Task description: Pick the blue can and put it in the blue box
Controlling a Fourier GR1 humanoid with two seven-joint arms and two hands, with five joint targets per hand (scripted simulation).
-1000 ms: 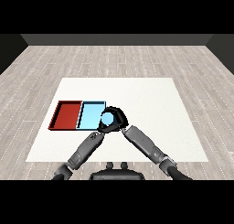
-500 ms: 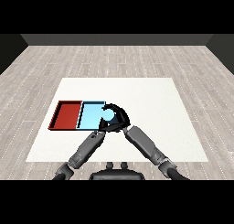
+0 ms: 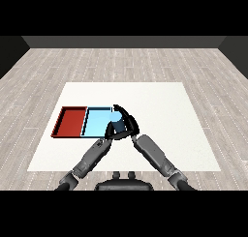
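- Lying side by side on the left part of the white table (image 3: pixel 160 105) are a red tray (image 3: pixel 71 122) and a light blue tray (image 3: pixel 98 123), the red one further left and the two touching along one edge.
- The blue can (image 3: pixel 116 117) sits at the right end of the light blue tray, over its right rim; whether it rests on the tray floor or hangs just above it cannot be told.
- The right hand (image 3: pixel 127 123) comes in from the lower right, its grey forearm slanting up and left across the table to the tray's right edge.
- The right hand's black fingers arch along the far and right sides of the can and curve round it; the can's round top and much of its near side show between the hands.
- The left hand (image 3: pixel 110 131) comes in from the lower left, and its forearm slants up and right so that the two arms meet in a point just below the can.
- The left hand lies at the near right corner of the light blue tray, close under the right hand, and partly merges with it in the head view.
- Whether the left hand's fingers are straight or curled cannot be told, because they are a dark mass against the other hand.
- Both hands are well apart from the red tray.
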